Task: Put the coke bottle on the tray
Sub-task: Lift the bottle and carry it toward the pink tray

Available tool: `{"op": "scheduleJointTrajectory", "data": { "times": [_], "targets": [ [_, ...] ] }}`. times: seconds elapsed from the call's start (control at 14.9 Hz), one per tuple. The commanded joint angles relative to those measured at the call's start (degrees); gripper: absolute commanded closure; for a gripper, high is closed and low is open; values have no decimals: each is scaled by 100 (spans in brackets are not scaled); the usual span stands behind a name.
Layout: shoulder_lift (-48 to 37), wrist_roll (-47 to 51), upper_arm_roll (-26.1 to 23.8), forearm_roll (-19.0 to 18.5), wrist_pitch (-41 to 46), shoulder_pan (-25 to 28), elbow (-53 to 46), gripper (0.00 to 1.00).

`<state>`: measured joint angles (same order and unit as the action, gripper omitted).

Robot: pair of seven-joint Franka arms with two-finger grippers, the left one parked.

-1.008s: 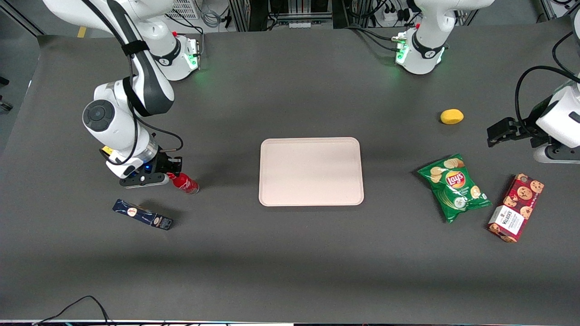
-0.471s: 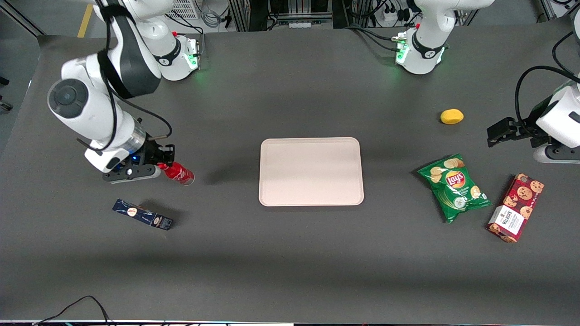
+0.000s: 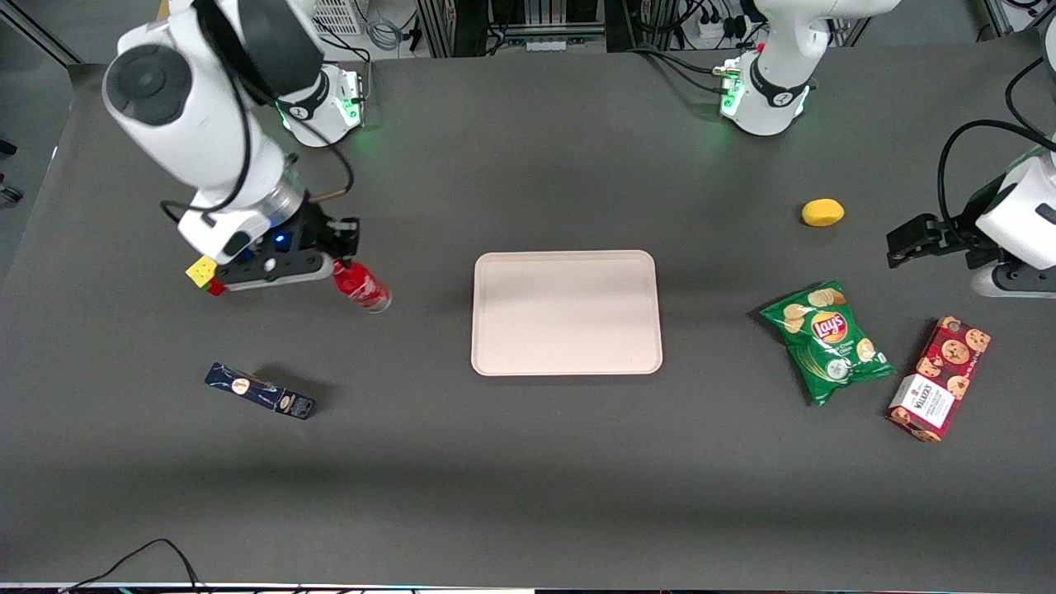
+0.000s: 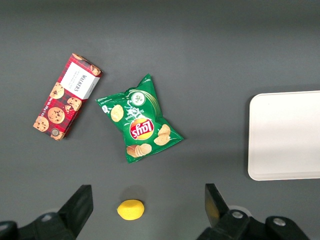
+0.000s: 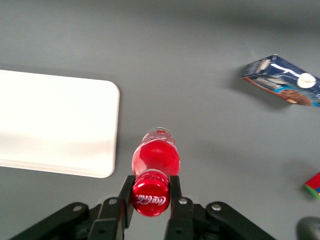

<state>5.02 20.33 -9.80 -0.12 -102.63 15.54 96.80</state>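
Note:
My right gripper [image 3: 334,266] is shut on the cap end of the coke bottle [image 3: 361,288], a small red bottle with white lettering. It holds the bottle in the air above the dark table, base hanging down, toward the working arm's end from the tray. In the right wrist view the red cap [image 5: 150,199] sits clamped between the two black fingers [image 5: 124,192], with the gripper [image 5: 149,195] above the table. The pale pinkish-beige tray [image 3: 566,312] lies flat mid-table, bare; it also shows in the right wrist view [image 5: 50,122] and in the left wrist view [image 4: 287,135].
A dark blue oblong box [image 3: 260,391] lies nearer the front camera than the gripper. A small coloured cube [image 3: 202,274] lies beside the gripper. Toward the parked arm's end lie a green chips bag [image 3: 827,340], a red cookie box [image 3: 939,378] and a yellow lemon [image 3: 822,212].
My gripper has lifted the coke bottle off the table and carried it toward the tray and away from the front camera. The coloured cube has come into sight.

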Motion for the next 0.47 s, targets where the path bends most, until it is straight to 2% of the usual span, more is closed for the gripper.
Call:
{"op": "scheduleJointTrajectory", "data": {
  "times": [0.0, 0.4],
  "targets": [
    [533, 909, -416, -94, 225, 159, -845, 100],
    [1825, 2009, -532, -111, 164, 809, -1751, 100]
  ]
}}
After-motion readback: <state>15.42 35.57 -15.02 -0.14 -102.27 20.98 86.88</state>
